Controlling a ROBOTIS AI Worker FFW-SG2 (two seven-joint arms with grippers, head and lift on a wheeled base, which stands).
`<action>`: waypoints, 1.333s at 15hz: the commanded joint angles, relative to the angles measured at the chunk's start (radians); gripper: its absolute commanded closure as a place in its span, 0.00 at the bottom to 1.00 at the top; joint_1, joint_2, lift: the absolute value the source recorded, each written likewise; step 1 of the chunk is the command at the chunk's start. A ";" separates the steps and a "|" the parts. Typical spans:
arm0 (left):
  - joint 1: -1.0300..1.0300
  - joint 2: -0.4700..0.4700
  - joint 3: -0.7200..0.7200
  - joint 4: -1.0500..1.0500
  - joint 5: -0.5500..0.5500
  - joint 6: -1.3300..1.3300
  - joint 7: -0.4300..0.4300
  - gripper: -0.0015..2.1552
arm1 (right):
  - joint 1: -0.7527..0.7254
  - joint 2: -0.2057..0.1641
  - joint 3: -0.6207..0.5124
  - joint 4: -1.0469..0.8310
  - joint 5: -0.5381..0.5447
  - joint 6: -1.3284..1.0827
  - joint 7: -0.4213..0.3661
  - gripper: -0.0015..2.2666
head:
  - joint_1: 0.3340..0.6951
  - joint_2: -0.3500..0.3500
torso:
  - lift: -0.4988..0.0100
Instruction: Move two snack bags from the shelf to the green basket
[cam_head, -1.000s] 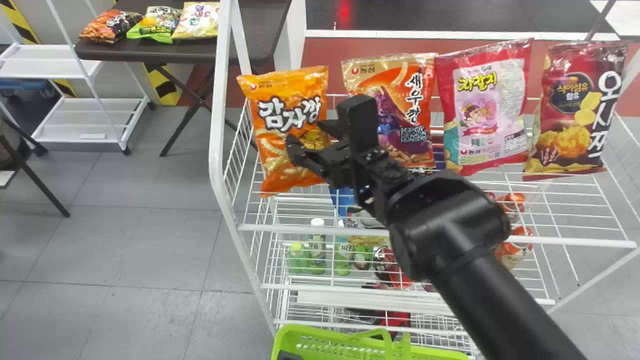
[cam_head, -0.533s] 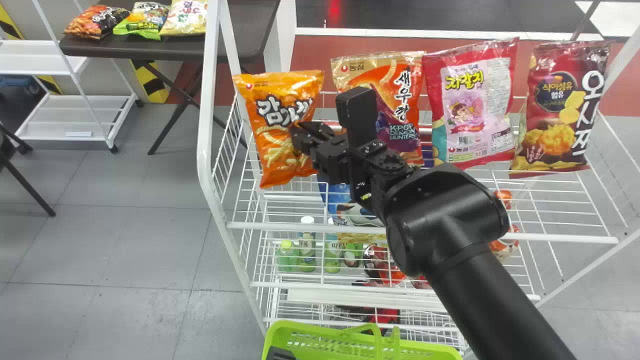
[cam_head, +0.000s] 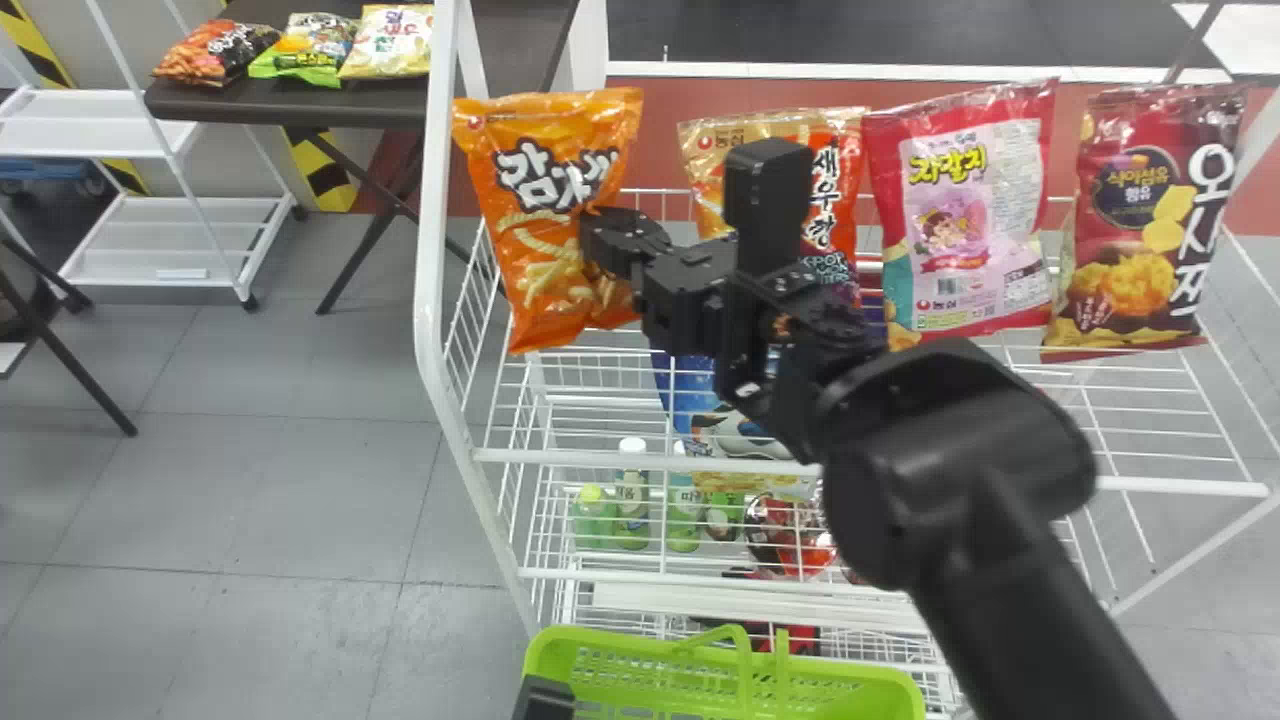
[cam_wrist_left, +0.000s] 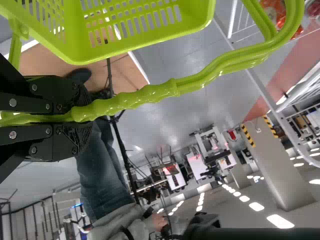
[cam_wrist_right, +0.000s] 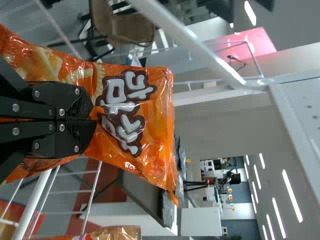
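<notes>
The right gripper (cam_head: 612, 240) is at the right side of the orange snack bag (cam_head: 545, 215), above the shelf's left end. In the right wrist view that gripper (cam_wrist_right: 92, 120) is shut on the creased front of the orange bag (cam_wrist_right: 160, 120). Three more bags, an orange-gold one (cam_head: 710, 165), a pink one (cam_head: 965, 210) and a dark red one (cam_head: 1140, 230), stand on the wire shelf (cam_head: 1170, 375). At the bottom edge is the left gripper (cam_head: 545, 697) beside the green basket (cam_head: 880, 697). The left wrist view has the left gripper (cam_wrist_left: 82, 117) shut on the basket's handle (cam_wrist_left: 150, 95).
White upright posts (cam_head: 432, 250) frame the rack's left side. Bottles (cam_head: 632, 495) and other goods sit on the lower tier. Behind at left, a dark table (cam_head: 270, 103) holds three bags, next to a white rack (cam_head: 180, 240).
The orange bag has risen with the right gripper, whose fingers stood apart in front of it a second ago and have closed on it. The basket has shifted slightly left in the head view.
</notes>
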 joint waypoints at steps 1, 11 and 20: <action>0.006 0.001 0.044 -0.040 0.017 0.024 -0.004 0.96 | 0.094 -0.056 -0.054 -0.207 -0.080 0.138 0.000 0.89 | 1.00 0.57 | 0.95; -0.006 0.005 0.130 -0.106 0.091 0.131 -0.033 0.96 | 0.539 -0.264 -0.519 -0.851 -0.446 0.724 -0.048 0.89 | 1.00 0.29 | 0.95; 0.003 -0.006 0.162 -0.154 0.131 0.162 -0.027 0.96 | 0.738 -0.206 -0.617 -0.872 -0.475 1.095 -0.005 0.89 | 1.00 0.00 | 0.95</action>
